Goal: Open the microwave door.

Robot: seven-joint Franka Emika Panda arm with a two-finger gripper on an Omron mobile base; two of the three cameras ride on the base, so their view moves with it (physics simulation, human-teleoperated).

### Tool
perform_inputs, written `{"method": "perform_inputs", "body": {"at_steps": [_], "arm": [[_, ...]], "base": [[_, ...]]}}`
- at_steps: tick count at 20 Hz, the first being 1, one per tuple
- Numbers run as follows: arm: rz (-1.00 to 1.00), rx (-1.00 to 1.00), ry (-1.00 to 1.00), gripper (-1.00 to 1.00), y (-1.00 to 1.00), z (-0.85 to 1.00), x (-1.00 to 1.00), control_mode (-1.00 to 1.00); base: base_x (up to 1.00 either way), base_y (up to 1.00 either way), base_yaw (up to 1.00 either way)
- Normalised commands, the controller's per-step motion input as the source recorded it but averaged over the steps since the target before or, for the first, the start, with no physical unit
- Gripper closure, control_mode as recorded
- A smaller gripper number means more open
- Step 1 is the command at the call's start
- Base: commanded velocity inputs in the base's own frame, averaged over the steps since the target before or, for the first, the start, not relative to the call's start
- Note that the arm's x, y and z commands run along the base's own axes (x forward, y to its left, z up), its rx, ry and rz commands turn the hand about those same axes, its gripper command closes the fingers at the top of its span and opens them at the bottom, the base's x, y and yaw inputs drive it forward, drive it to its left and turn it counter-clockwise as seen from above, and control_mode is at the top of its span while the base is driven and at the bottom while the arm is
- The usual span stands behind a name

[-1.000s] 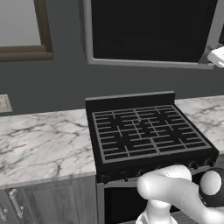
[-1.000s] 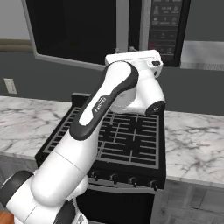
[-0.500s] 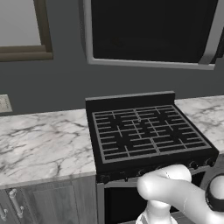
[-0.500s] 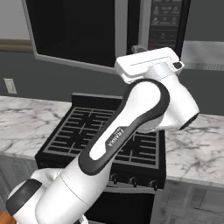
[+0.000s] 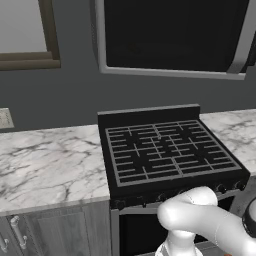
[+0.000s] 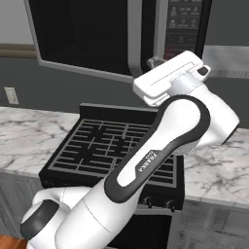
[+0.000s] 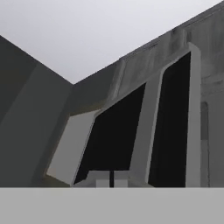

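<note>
White and dark, the Franka arm [image 6: 146, 160] reaches up from the base to the microwave above the stove, its hand [image 6: 168, 78] level with the lower end of the long silver bar handle [image 6: 135, 34]. The gripper [image 7: 111, 179] has its jaws drawn together, the two small tips almost meeting at the bottom of the hand view; whether they pinch the bar or merely sit beside it cannot be made out, since the white hand covers the contact in the right base view. The microwave door [image 5: 170, 35], a black glass window in a silver-grey frame, stands swung out a little from the oven body, its handle edge nearest the hand and just left of the control panel [image 6: 182, 24]. Beneath it lies the black stove [image 5: 165, 150] with its grey grates, marble counter [image 5: 45, 165] on both sides, and open air between cooktop and door. A brown-framed window [image 5: 30, 35] sits well apart on the wall at left. The door's top is cut off in both base views, and the hand view shows it steeply tilted.
</note>
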Motion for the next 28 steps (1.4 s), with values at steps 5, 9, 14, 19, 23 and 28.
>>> {"method": "perform_inputs", "body": {"at_steps": [5, 9, 14, 19, 23, 28], "arm": [[0.0, -0.2, -0.23, -1.0, -0.04, -0.02, 0.02, -1.0], [0.0, -0.19, -0.26, -1.0, -0.01, 0.0, 0.15, -1.0], [0.0, -0.31, -0.17, -1.0, -0.01, -0.19, 0.54, -1.0], [0.0, -0.15, 0.0, -1.0, -0.55, -0.04, 0.74, -1.0], [0.0, -0.09, 0.0, -1.0, -0.57, 0.0, 0.83, -1.0], [0.0, -0.09, -0.03, -1.0, -0.01, 0.0, 0.54, -1.0]], "base": [[0.0, 0.0, 0.0], [0.0, 0.0, 0.0], [0.0, 0.0, 0.0], [0.0, 0.0, 0.0], [0.0, 0.0, 0.0], [0.0, 0.0, 0.0]]}}
